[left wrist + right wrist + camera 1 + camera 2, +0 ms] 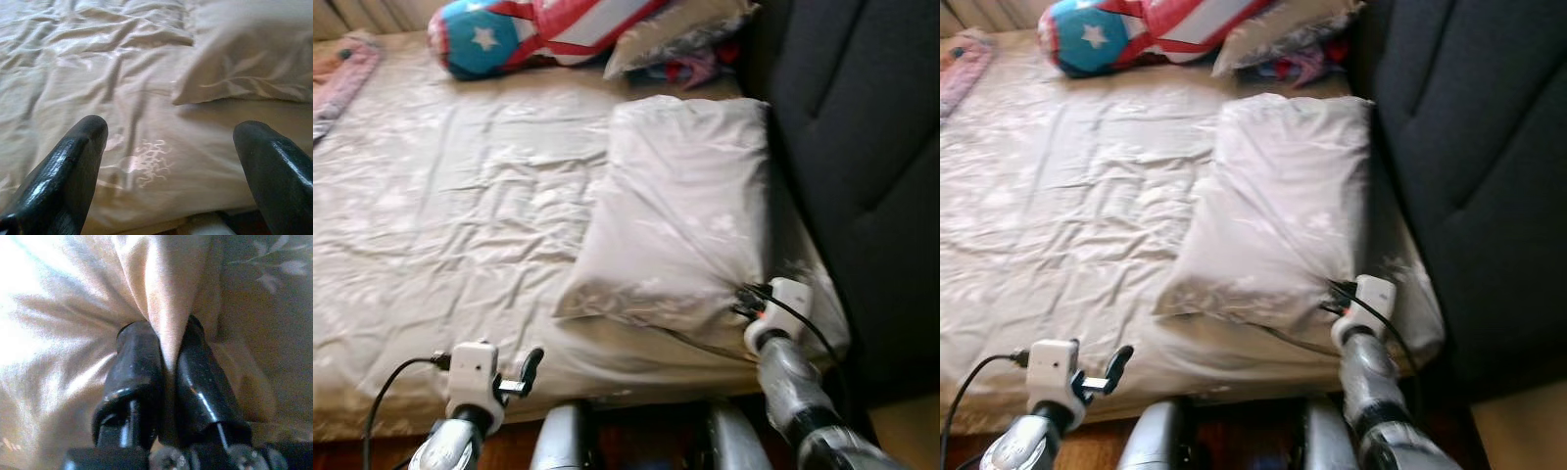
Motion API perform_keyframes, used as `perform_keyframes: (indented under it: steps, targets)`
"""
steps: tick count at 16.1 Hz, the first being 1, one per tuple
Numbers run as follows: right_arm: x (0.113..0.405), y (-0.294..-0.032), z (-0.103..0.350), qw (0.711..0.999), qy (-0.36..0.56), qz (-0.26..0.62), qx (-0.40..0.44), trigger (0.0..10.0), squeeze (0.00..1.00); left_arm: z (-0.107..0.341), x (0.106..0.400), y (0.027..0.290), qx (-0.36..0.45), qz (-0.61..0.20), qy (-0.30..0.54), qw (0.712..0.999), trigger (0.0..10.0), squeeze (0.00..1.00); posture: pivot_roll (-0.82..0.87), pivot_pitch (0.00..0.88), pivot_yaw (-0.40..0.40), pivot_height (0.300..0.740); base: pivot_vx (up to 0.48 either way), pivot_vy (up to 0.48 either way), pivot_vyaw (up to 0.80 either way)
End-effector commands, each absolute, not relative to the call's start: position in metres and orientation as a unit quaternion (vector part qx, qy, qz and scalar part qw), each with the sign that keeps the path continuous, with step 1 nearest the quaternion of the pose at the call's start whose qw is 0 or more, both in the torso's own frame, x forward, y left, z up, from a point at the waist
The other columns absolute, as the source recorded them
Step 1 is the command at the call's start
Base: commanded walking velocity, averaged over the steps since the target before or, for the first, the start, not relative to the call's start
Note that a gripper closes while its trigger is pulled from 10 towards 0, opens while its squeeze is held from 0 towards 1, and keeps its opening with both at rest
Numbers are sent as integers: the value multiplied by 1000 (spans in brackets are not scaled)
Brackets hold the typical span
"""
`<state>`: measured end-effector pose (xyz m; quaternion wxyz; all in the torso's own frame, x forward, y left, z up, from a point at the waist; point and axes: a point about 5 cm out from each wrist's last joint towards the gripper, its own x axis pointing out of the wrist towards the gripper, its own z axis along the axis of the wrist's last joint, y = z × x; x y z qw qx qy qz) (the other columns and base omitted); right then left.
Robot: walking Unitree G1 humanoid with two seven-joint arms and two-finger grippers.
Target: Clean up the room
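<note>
pillow [680, 215]: soft, light, will sag; you hold its near corner
right gripper [166, 364]: pinched on pillow fabric
left gripper [171, 161]: wide, idle

My black fingers [195, 382] are pinching a beige pillow [680, 211] with a faint pale leafy print, same as the beige sheet [460, 215]. Up top there's a cushion [533, 29] in teal with a white star plus red and white stripes. Headboard [862, 127] is dark charcoal.
</note>
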<state>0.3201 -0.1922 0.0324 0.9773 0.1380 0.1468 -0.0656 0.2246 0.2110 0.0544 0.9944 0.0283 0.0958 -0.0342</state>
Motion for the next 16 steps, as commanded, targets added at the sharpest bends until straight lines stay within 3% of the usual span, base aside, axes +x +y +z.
perform_keyframes:
  steps: [1,5,12,14,16]
  targets:
    - [310,-218,29,972,143,-125,137,0,0,47,223,214,34,-25,107,993,10000,0,35,120,39,626,0,0,0]
    - [286,-249,24,972,129,-170,100,0,0,44,236,209,29,-24,99,994,10000,0,-10,83,36,626,0,0,0]
    - [228,-358,64,925,74,-373,22,0,0,37,247,207,28,-23,94,995,10000,0,-62,60,44,626,0,0,0]
    - [220,-370,70,915,76,-397,12,0,0,36,246,208,29,-24,95,995,10000,0,-64,61,48,626,0,0,0]
    - [218,-366,64,915,94,-392,21,0,0,34,245,208,30,-25,96,995,10000,0,-64,61,50,626,0,0,0]
